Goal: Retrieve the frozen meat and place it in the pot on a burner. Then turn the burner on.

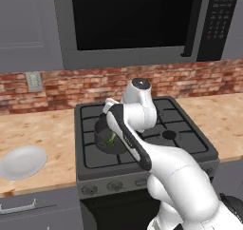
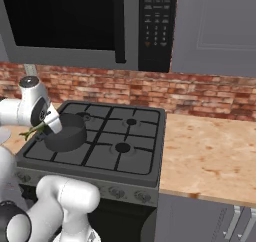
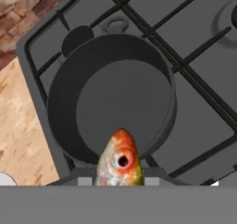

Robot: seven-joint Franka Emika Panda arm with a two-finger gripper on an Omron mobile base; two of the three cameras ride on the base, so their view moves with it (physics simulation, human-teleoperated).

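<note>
The frozen meat (image 3: 119,159), a small fish with an orange-tinged head and a round eye, points head-first out of my gripper (image 3: 119,179), which is shut on it. Directly below sits the pot (image 3: 121,96), dark grey and round, holding nothing, on the stove's front left burner. From the left base view the fish's green body (image 1: 111,139) hangs just over the pot (image 1: 100,135), beside my gripper (image 1: 115,135). The right base view has the fish (image 2: 34,130) sticking out left of the gripper (image 2: 48,122), above the pot's (image 2: 65,134) near rim.
The black stove (image 1: 182,143) has several burners and a row of knobs (image 1: 114,186) along its front. A microwave (image 1: 133,20) hangs low overhead. A white plate (image 1: 23,161) lies on the left wooden counter. A brick wall backs the counter.
</note>
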